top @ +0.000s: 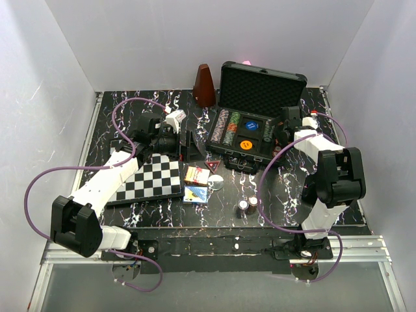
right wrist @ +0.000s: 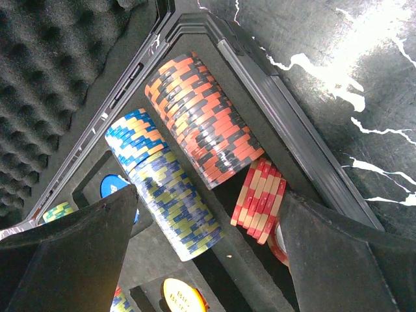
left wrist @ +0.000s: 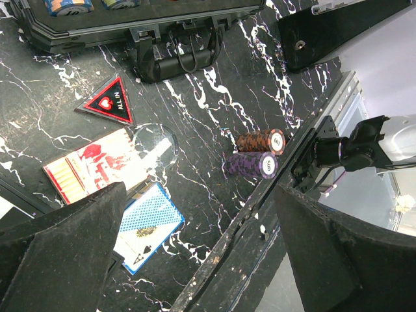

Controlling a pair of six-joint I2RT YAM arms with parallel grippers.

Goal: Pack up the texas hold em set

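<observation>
Black marbled tabletop (top: 162,211). Hold'em case (top: 263,91) sits at 1 o'clock on it, open, with the egg-crate foam lid standing up at the far side. Chessboard (top: 153,181) lies flat at 8 o'clock, and a brown metronome (top: 205,86) is at 12 o'clock, just beside the case's left edge.

Left end effector (left wrist: 200,190) hangs over the loose pieces at 6 o'clock of the case. Its jaws are spread wide with nothing between them. Right end effector (right wrist: 209,192) is above the right end of the case tray, also spread wide and gripping nothing.

Inside the tray, the right wrist view shows an orange-black chip row (right wrist: 201,127), a blue-yellow chip row (right wrist: 166,188) alongside it, and a short red-cream chip row (right wrist: 260,198) at 4 o'clock of them. The blue button (top: 250,123) and orange button (top: 246,145) are in their tray slots.

Out on the tabletop, the red card box (left wrist: 91,166) and blue card box (left wrist: 146,227) lie flat next to each other, just right of the chessboard. The ALL IN triangle (left wrist: 109,101) is between the red box and the case handle. A clear round disc (left wrist: 155,143) touches the red box's corner. Two chip stacks stand upright at 5 o'clock of the boxes, near the front edge, brown stack (left wrist: 260,140) touching purple stack (left wrist: 250,164).
</observation>
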